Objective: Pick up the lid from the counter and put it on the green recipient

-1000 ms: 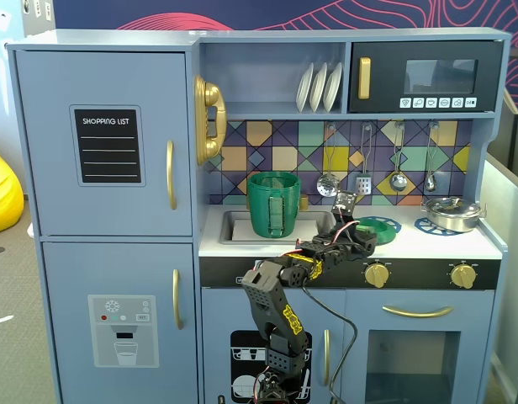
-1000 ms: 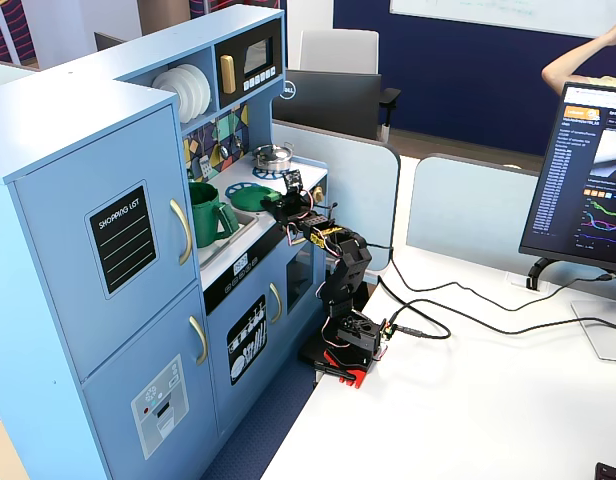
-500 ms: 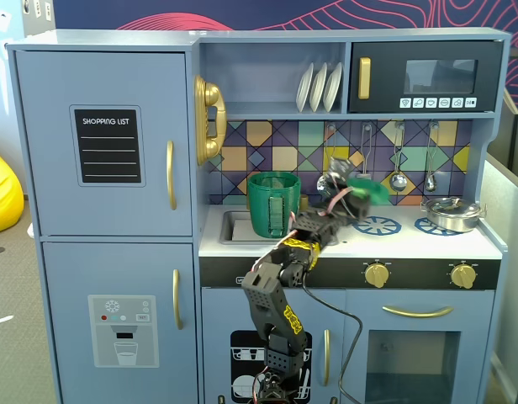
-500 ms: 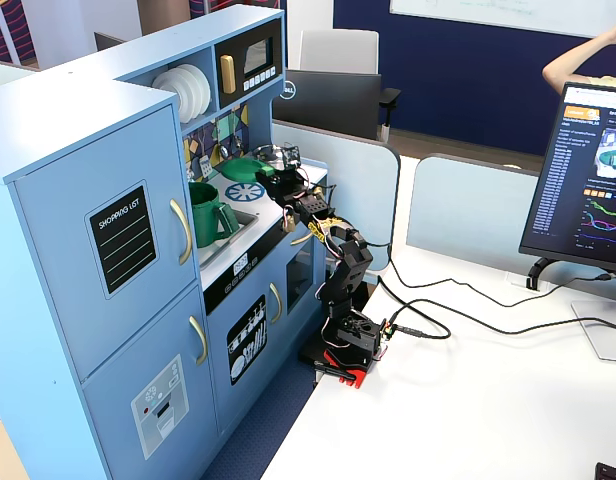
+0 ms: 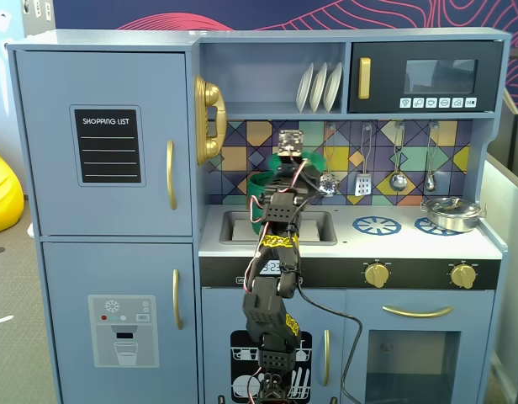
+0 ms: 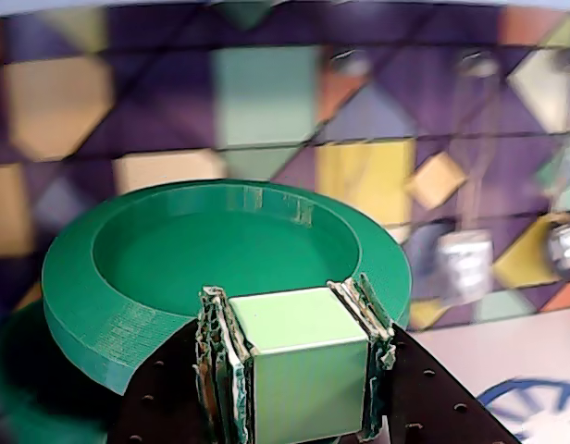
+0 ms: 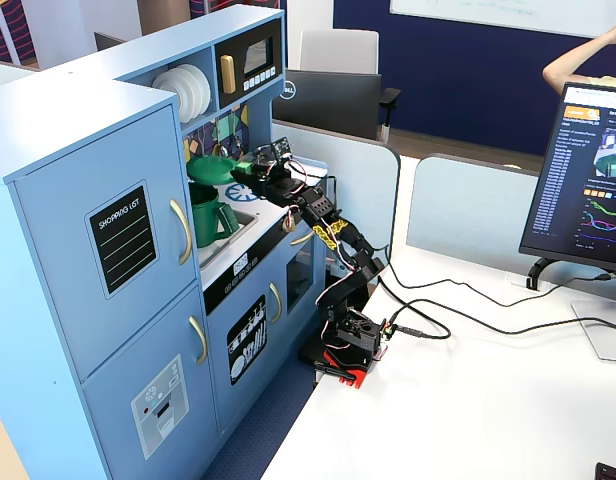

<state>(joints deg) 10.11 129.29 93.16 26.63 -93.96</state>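
My gripper (image 6: 290,292) is shut on the pale green square handle (image 6: 299,361) of the round green lid (image 6: 202,250). The lid hangs in the air, tilted, in front of the tiled back wall. In a fixed view the lid (image 7: 213,168) sits just above the mouth of the tall dark-green recipient (image 7: 201,218), which stands at the sink, and the gripper (image 7: 250,168) holds the lid from the right. From the front, the arm hides most of the lid (image 5: 323,160) and the recipient (image 5: 261,187). I cannot tell whether the lid touches the rim.
A silver pot (image 5: 451,212) stands on the right burner, next to a blue burner ring (image 5: 376,225). Utensils (image 5: 364,181) hang on the back wall. The sink (image 5: 318,225) lies under the arm. Cables (image 7: 438,320) run across the white table.
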